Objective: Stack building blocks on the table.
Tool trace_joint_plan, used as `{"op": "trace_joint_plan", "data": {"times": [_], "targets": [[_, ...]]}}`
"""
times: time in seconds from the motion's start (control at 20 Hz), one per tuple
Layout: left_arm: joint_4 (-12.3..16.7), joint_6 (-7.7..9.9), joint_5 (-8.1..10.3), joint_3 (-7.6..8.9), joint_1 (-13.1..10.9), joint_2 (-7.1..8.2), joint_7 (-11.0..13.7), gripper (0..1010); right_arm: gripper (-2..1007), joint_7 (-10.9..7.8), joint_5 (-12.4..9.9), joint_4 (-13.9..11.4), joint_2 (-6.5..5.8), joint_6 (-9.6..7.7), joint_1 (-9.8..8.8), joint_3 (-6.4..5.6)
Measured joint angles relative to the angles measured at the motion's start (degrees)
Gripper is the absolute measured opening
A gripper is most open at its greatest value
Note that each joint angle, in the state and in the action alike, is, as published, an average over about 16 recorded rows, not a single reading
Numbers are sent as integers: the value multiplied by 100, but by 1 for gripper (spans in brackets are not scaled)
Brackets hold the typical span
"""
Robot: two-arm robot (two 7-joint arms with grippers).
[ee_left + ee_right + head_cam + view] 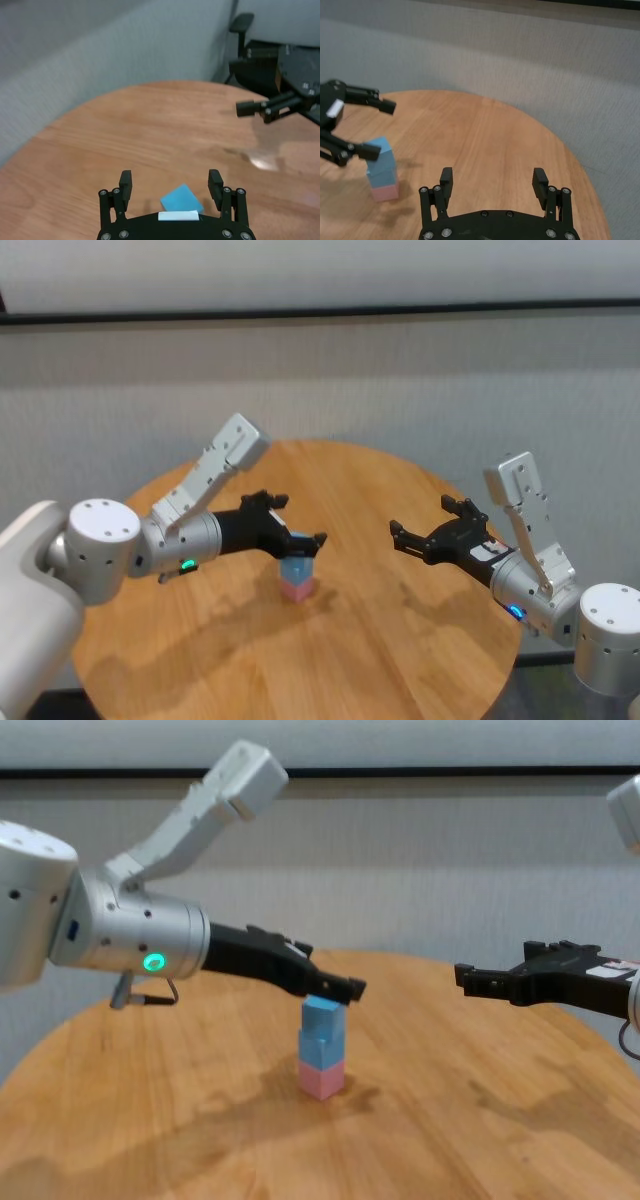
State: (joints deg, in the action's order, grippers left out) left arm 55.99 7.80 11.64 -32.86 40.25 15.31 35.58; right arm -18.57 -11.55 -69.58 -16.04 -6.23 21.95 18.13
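Note:
Three building blocks stand in one stack near the middle of the table point(420, 640): a pale pink cube point(322, 1079) at the bottom and two light blue cubes point(322, 1045) point(322, 1016) on it. My left gripper point(297, 520) is open and hovers at the top blue cube point(182, 199), with its fingers spread wide on either side and not touching it. My right gripper point(422, 517) is open and empty, held above the table to the right of the stack. The stack also shows in the right wrist view point(382, 171).
The round wood table point(150, 1120) ends at a grey wall behind. A dark chair point(250, 45) stands beyond the table's right edge. The right gripper shows far off in the left wrist view point(260, 107).

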Motion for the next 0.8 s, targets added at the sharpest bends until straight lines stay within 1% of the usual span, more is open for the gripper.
{"op": "trace_joint_plan", "data": {"times": [0.25,0.55,0.65,0.8], "targets": [[588,159,112,213,-214,240,-234,1000,1000,0,0,0,0,0,0,0],[1396,416,216,511,-634,621,-595,999,1000,0,0,0,0,0,0,0],[1614,487,226,592,-770,735,-699,999,1000,0,0,0,0,0,0,0],[1853,576,233,686,-940,867,-817,999,1000,0,0,0,0,0,0,0]]}}
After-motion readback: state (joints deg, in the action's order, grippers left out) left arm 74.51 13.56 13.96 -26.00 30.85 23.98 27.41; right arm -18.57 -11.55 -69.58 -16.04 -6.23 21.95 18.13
